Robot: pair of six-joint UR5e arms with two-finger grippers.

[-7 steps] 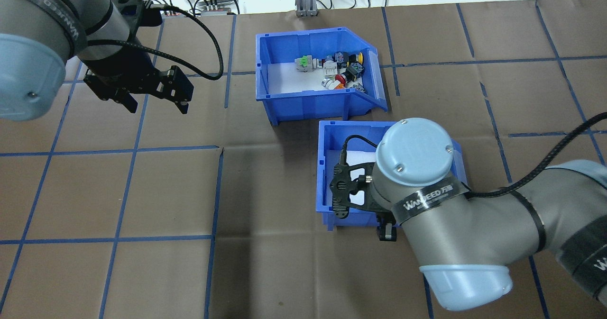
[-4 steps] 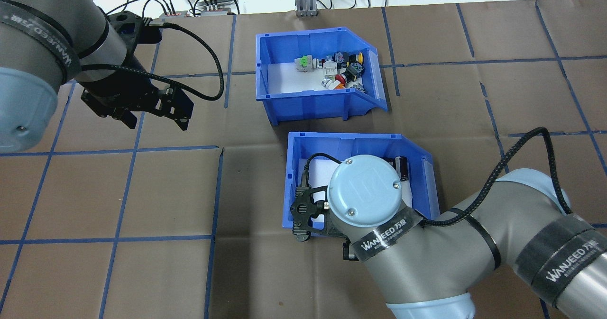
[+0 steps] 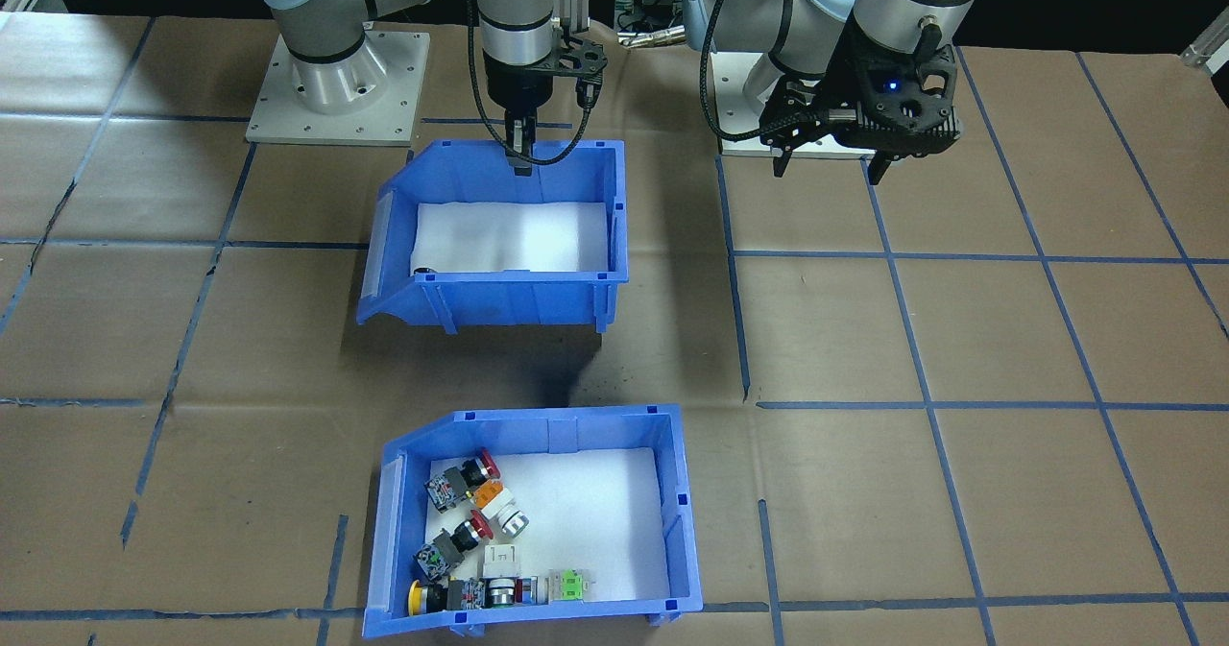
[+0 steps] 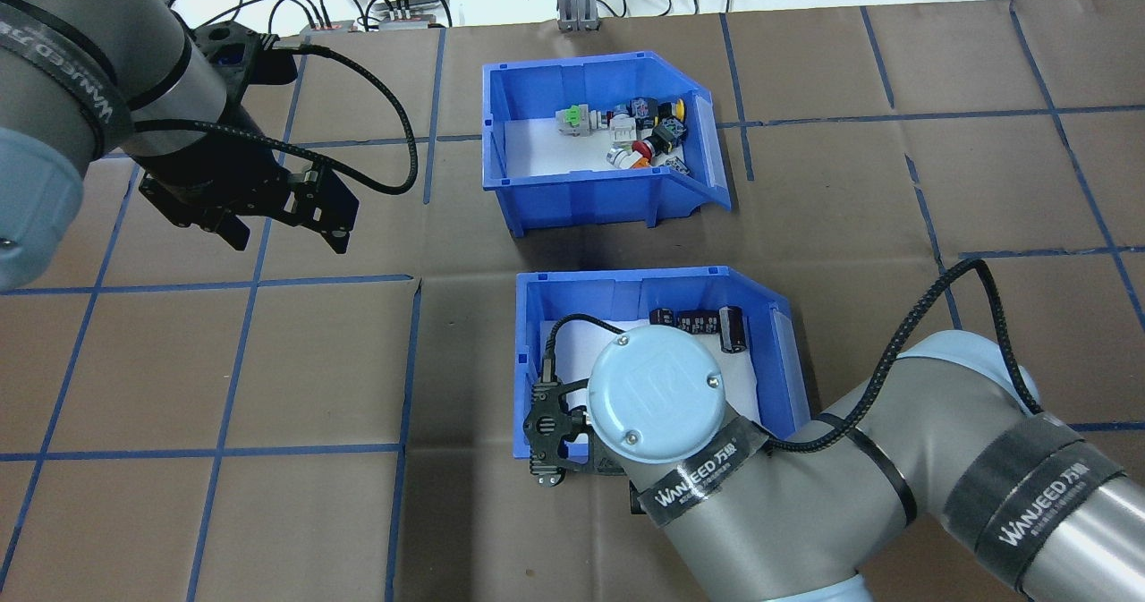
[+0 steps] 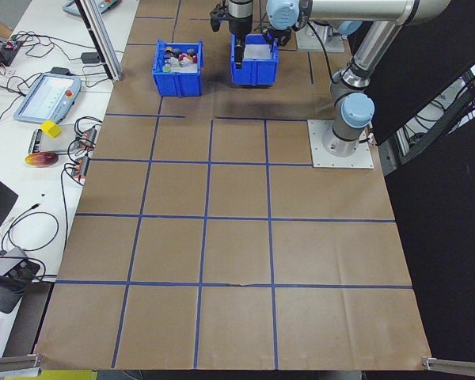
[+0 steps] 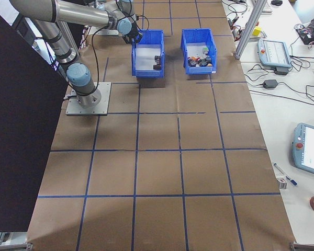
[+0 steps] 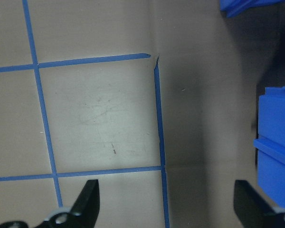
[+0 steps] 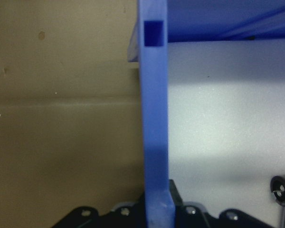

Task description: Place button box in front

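The button box is a blue bin with a white liner and colourful push-buttons. It stands on the far side of the table, away from the robot, with no gripper touching it. Nearer the robot is the matching blue bin with black capacitors. My right gripper is shut on that bin's robot-side wall, and in the overhead view the wrist hides the fingers. A dark shadow lies beneath this bin. My left gripper hovers open and empty over bare table, well left of both bins.
Brown paper with a blue tape grid covers the table. Cables and small devices lie beyond its far edge. The arms' mounting plates sit at the robot's side. A teach pendant rests on the side bench.
The right arm has carried the capacitor bin leftward and nearer the robot, uncovering the capacitors. The left gripper has drifted slightly nearer. The button box has not moved.
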